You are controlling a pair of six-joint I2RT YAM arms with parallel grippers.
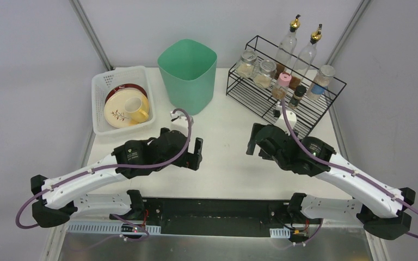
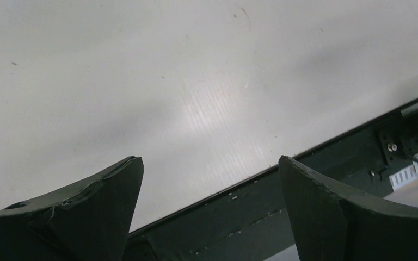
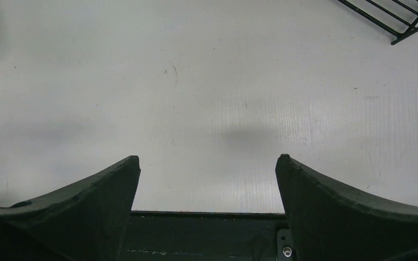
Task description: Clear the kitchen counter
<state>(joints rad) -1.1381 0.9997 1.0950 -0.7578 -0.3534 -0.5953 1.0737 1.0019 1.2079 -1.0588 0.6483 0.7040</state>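
White table (image 1: 226, 163) fills the scene between pale grey walls. It lies flat and faces up, and its long axis appears to run side to side, across both arm bases. It lies directly under both grippers.

The left gripper (image 1: 198, 154) and the right gripper (image 1: 252, 140) hover over the bare middle of the table and face each other. Each has its jaws spread wide and holds nothing. The left wrist view shows mostly table surface beyond the left gripper (image 2: 209, 159), and the right wrist view shows mostly table surface beyond the right gripper (image 3: 207, 157).

Beyond the left gripper stands a green bin (image 1: 188, 68). Beyond the right gripper, a black wire rack (image 1: 283, 100) holds jars and two bottles. Beyond and outward from the left gripper, a white basket (image 1: 100, 89) holds plates and a yellow mug (image 1: 136, 109).

On the left gripper sits its small white camera mount, partly hidden by a cable.

The clearing looks nearly finished.
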